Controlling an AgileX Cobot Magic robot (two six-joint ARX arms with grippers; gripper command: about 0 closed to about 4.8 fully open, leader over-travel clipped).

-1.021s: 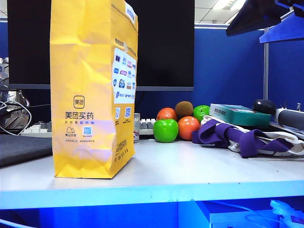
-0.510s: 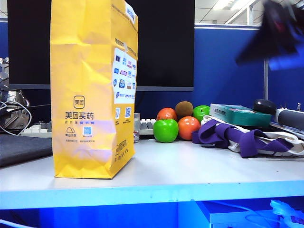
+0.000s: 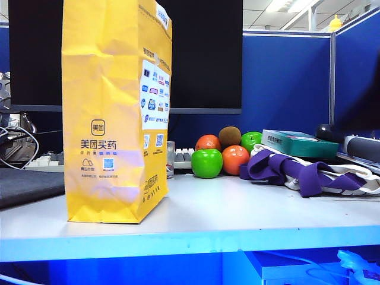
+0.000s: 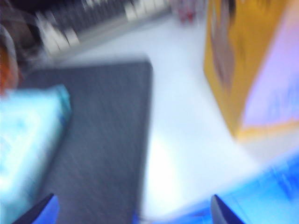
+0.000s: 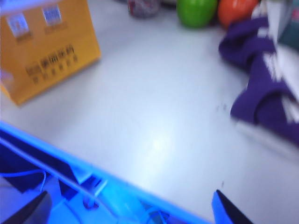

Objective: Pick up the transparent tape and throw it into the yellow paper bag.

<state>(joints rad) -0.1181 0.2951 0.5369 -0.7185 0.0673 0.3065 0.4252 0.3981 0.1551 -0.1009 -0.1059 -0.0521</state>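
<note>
The yellow paper bag [image 3: 113, 113] stands upright at the left of the white table [image 3: 237, 208]. It also shows in the left wrist view [image 4: 243, 60] and the right wrist view [image 5: 46, 51]. The transparent tape is out of view in every frame. My left gripper [image 4: 133, 212] hangs open over a dark mat [image 4: 103, 140] beside the bag, with nothing between its fingertips; this view is blurred. My right gripper [image 5: 131, 212] is open and empty above the table's front edge. Only the right gripper appears in the exterior view, at its right edge.
Green apples [image 3: 206, 163], oranges [image 3: 236, 159] and a kiwi [image 3: 230, 136] sit behind the bag. A purple cloth [image 3: 297, 169] and a teal box [image 3: 300, 143] lie at the right. A monitor [image 3: 205, 53] and keyboard stand at the back. A pale blue box [image 4: 28, 135] lies beside the mat.
The dark and blue arm at the exterior view's upper right blurred half a second ago and has now moved down at that view's right edge. The bag and the other objects have not moved.
</note>
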